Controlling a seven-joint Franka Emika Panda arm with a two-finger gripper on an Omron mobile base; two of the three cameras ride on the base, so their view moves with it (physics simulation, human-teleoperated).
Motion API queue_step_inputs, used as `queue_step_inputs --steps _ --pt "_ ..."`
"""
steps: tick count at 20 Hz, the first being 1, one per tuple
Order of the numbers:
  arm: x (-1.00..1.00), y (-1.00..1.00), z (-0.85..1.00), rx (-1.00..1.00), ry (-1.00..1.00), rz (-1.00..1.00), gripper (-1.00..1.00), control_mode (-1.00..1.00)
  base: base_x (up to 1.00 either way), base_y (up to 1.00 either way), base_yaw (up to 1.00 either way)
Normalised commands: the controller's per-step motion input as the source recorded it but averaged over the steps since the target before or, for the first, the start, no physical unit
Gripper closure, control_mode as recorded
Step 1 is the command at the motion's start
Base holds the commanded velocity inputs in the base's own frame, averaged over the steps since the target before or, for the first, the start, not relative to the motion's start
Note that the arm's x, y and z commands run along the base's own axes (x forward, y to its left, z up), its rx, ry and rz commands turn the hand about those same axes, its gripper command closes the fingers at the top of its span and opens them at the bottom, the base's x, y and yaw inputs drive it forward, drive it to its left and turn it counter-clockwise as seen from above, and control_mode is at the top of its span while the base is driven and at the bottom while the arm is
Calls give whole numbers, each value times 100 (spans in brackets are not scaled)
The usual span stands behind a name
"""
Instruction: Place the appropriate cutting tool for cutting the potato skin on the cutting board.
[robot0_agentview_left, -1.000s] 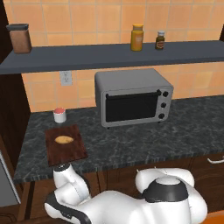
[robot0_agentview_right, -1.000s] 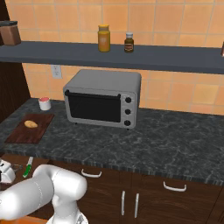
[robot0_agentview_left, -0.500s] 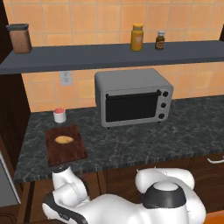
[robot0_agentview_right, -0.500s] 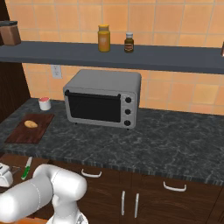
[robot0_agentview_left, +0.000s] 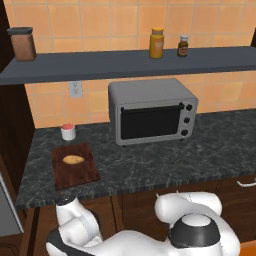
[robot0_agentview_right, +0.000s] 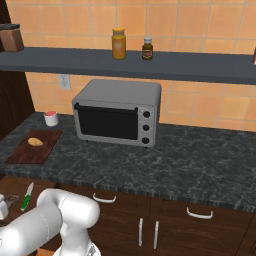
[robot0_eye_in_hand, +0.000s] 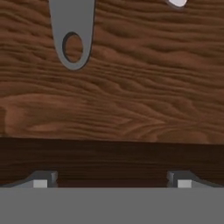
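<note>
Evidently the peeler (robot0_eye_in_hand: 72, 33) lay flat on a brown wooden surface (robot0_eye_in_hand: 131, 100) below worktop level, seen from close above in the hand view; this looked like the inside of an open drawer. It was grey metal, its visible end rounded with an oval hole, the rest running off the top edge. A white sliver (robot0_eye_in_hand: 176, 2) showed near it, probably the knife blade. The gripper (robot0_eye_in_hand: 109, 180) hung over the wood with its jaws spread wide and nothing between them, the peeler well ahead of the tips. The step in hand seemed to be pulling the drawer open; next the jaws would need to line up across the peeler. Up on the worktop (robot0_agentview_left: 150, 165) the cutting board (robot0_agentview_left: 80, 175) held the potato (robot0_agentview_left: 73, 159).
</note>
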Motion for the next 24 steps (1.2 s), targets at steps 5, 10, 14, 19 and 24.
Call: queue_step_inputs --steps 5,10,14,19,24 --pt "53 -4 5 0 -6 0 -100 -100 0 0 0" --pt "37 1 0 0 -15 0 -100 -100 0 0 0" --pt "38 4 0 0 -14 0 -100 -100 0 0 0" --pt "19 11 -19 0 -8 0 -100 -100 0 0 0" --pt "6 26 -23 0 -7 0 -100 -100 0 0 0"
